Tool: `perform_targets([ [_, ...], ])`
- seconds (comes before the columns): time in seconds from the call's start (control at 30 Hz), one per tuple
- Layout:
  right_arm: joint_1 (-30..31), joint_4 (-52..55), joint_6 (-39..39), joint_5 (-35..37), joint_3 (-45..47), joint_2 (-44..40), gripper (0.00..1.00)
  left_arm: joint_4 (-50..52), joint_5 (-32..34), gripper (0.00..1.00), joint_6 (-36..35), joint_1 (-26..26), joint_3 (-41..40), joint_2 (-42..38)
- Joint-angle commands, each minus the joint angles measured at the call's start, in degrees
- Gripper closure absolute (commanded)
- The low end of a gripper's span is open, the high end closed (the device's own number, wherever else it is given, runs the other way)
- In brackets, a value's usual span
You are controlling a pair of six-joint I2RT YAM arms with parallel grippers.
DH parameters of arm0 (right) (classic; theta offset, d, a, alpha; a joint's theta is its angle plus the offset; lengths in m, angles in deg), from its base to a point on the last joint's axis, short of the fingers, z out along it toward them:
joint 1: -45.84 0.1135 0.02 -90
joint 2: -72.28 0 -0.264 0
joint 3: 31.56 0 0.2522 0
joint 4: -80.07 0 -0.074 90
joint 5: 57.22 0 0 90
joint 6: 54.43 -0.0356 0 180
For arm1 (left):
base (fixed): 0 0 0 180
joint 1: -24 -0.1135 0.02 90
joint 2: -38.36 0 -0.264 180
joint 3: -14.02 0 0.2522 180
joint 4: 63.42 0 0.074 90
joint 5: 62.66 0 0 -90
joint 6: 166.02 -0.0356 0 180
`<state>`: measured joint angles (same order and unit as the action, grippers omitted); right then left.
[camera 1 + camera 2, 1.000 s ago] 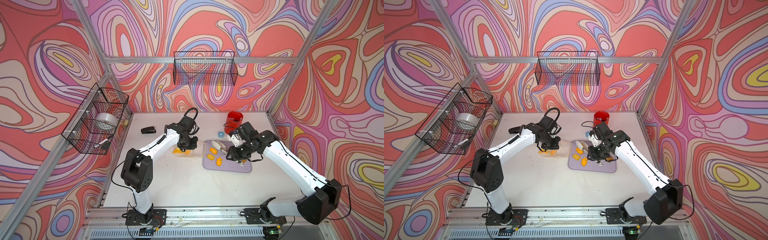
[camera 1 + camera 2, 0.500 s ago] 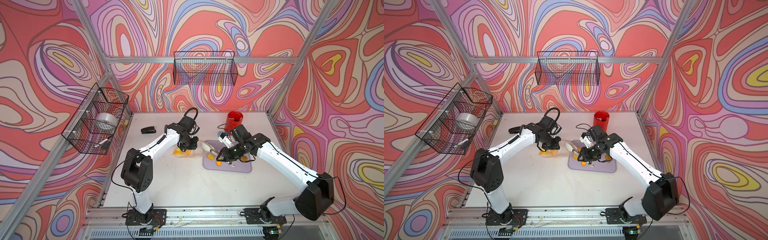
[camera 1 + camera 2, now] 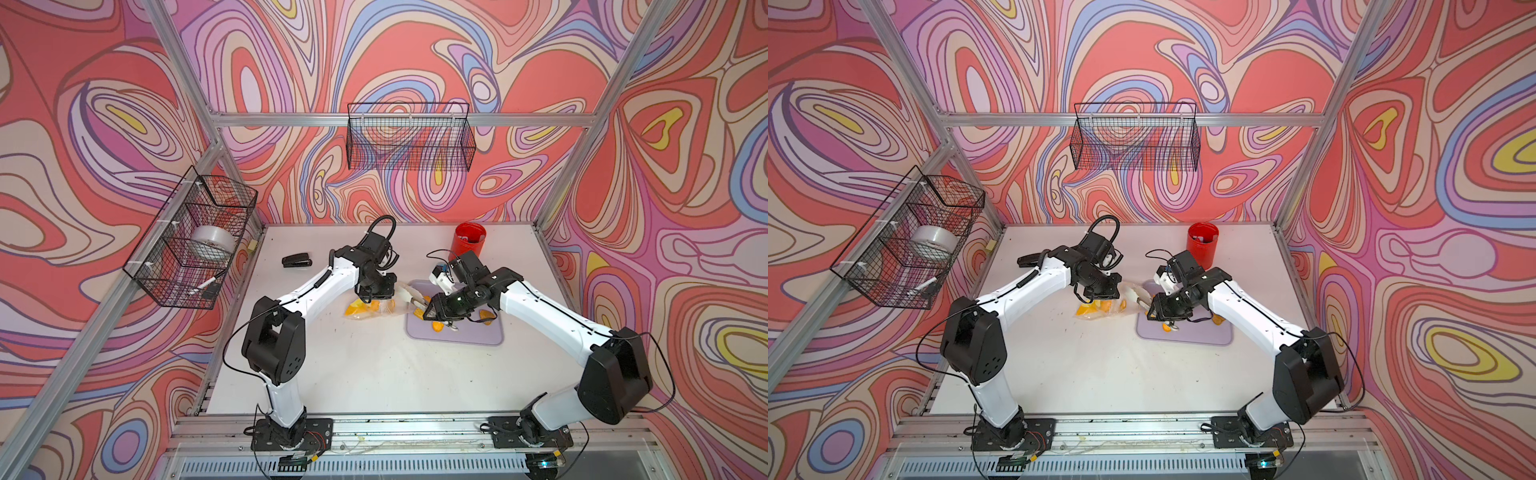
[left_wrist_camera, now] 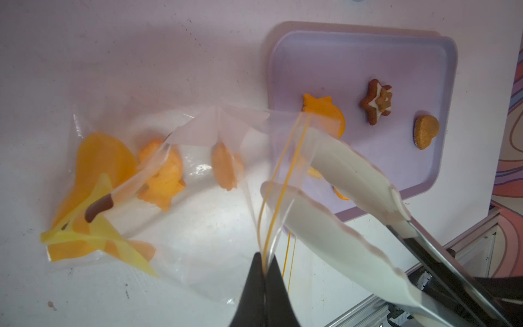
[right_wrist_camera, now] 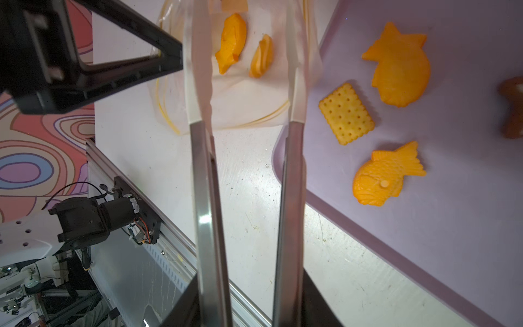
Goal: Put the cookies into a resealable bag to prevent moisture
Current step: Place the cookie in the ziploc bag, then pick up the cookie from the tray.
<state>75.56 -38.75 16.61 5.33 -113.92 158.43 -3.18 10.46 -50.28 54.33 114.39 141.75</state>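
Observation:
The resealable bag [image 4: 198,232] lies on the white table left of the lavender tray [image 4: 353,56]; my left gripper [image 4: 264,260] is shut on its zip rim and holds the mouth up. Several orange cookies [image 4: 161,175] lie inside. My right gripper [image 5: 249,297] is shut on metal tongs [image 5: 295,70], whose white tips stand spread inside the bag's mouth with nothing between them. On the tray lie a square cracker [image 5: 346,113], orange fish cookies [image 5: 382,178], a brown star [image 4: 377,102] and a tan heart [image 4: 426,131]. Both top views show the bag [image 3: 370,309] [image 3: 1100,311] between the two arms.
A red cup [image 3: 469,241] stands at the back right of the table and a black stapler [image 3: 297,262] at the back left. Wire baskets hang on the left wall, with a tape roll [image 3: 212,245], and on the back wall [image 3: 411,141].
My right arm has swung left from over the tray to the bag's mouth, carrying the tongs. The tong tips have spread apart. The left arm has kept still, gripping the bag.

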Motion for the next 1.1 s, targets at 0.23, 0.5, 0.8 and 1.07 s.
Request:
perform_targets([
  [0.23, 0.26, 5.62, 4.48, 4.39, -3.15, -7.23, 0.58, 1.81, 3.98, 1.0, 1.0, -0.18, 2.53, 1.76],
  [0.5, 0.3, 22.58, 7.89, 15.92, -6.22, -11.85, 0.58, 1.99, 4.85, 1.0, 1.76, -0.32, 2.89, 3.08],
  [0.8, 0.68, 25.71, 3.43, 23.46, -3.68, -9.09, 0.56, 1.52, 4.53, 1.0, 1.59, -0.28, 2.44, 1.66],
  [1.07, 4.27, 22.77, -3.95, 23.91, -2.17, -2.92, 0.53, 1.11, 4.93, 1.0, 1.51, -0.31, 0.79, 0.27],
])
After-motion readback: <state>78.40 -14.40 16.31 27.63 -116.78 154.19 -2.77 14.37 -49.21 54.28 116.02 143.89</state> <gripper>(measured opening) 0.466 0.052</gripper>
